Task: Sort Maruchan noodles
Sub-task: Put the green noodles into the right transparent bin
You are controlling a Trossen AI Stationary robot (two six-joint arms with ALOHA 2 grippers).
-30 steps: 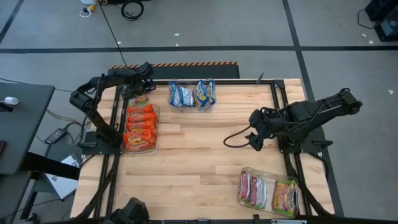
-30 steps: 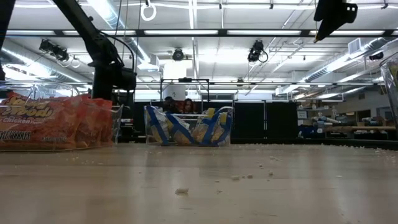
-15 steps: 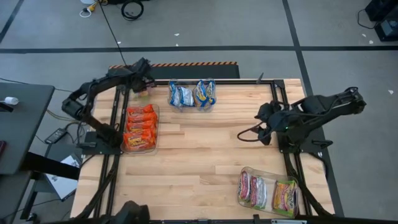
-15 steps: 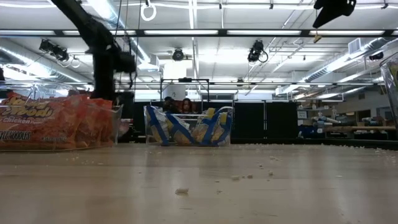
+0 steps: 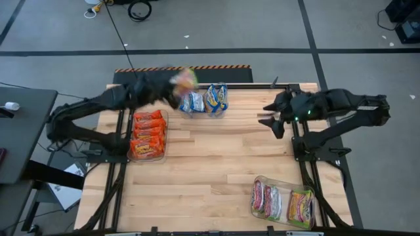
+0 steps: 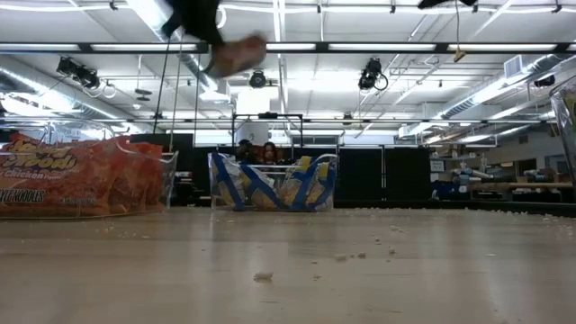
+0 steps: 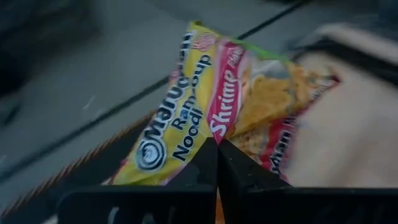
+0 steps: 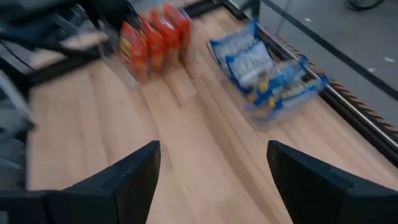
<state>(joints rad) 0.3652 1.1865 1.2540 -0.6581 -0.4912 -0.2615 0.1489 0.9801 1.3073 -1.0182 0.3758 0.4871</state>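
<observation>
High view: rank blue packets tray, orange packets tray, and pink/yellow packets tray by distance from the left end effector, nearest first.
1. Blue packets tray: at the far edge, right beside the left end effector, which holds a yellow-green packet.
2. Orange packets tray: left side.
3. Pink/yellow packets tray: near right corner.

I see grey floor (image 5: 216, 26) across the frame's top, and ceiling lights (image 6: 360, 47) overhead.

three clear trays (image 5: 157, 139) — two arms (image 5: 85, 115) — one yellow shrimp packet (image 7: 186, 112) aloft
</observation>
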